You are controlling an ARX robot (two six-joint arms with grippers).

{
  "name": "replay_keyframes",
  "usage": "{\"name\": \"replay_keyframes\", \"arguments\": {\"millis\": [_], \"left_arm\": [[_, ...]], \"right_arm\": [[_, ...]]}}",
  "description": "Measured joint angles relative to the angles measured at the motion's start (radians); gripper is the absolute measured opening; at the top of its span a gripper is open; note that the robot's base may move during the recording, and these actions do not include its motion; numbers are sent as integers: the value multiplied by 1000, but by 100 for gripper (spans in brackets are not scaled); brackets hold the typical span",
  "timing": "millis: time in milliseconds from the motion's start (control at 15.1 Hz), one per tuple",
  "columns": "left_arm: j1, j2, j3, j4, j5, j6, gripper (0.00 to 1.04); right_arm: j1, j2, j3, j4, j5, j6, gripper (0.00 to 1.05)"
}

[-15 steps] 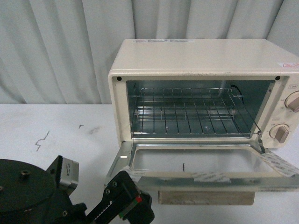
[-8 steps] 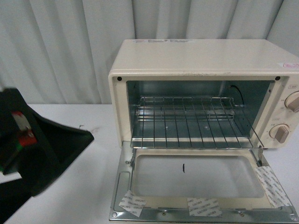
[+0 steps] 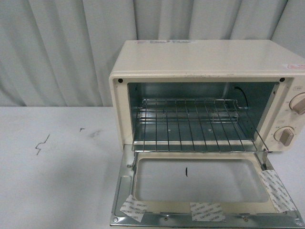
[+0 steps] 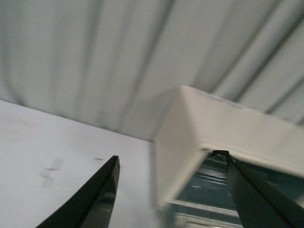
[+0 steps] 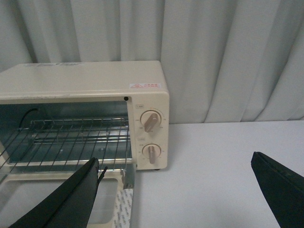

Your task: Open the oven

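The cream oven (image 3: 205,59) stands on the white table with its glass door (image 3: 205,188) swung fully down and flat. Its wire rack (image 3: 190,124) shows inside, and two beige knobs (image 3: 290,119) sit on the right panel. Neither arm shows in the front view. The blurred left wrist view has my left gripper (image 4: 173,190) open, its dark fingers (image 4: 102,199) spread before the oven's upper left corner (image 4: 190,128). My right gripper (image 5: 175,190) is open too, holding nothing, off to the right of the oven (image 5: 85,80) over the table.
A grey pleated curtain (image 3: 62,47) hangs behind the table. The white tabletop (image 3: 52,162) to the oven's left carries small dark marks (image 3: 42,143). Strips of tape (image 3: 207,211) lie along the door's front edge.
The door dropped from partly lowered to flat open. My left arm, low at the front left a second ago, swept up past the left edge and has left the front view.
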Motion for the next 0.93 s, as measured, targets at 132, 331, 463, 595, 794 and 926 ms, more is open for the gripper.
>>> {"name": "replay_keyframes", "arguments": {"millis": [132,331,463,595,794,926], "left_arm": [[76,-95,-51,-45,55,212,47],[188,-235,-100,-125,171,311,12],[240,-304,-124,-174,220,327,2],[291,-379,-140,-225,275,328,2],[338,-441,-179,-217,322,328,2],[407,-476,-182,-284,407,329,2]], "right_arm": [[0,0,0,1,-4,0,98],[0,0,0,0,-3,0,98],[0,0,0,0,-3,0,98],[0,0,0,0,-3,0,98],[0,0,0,0,-3,0,98],[0,0,0,0,-4,0,98]]}}
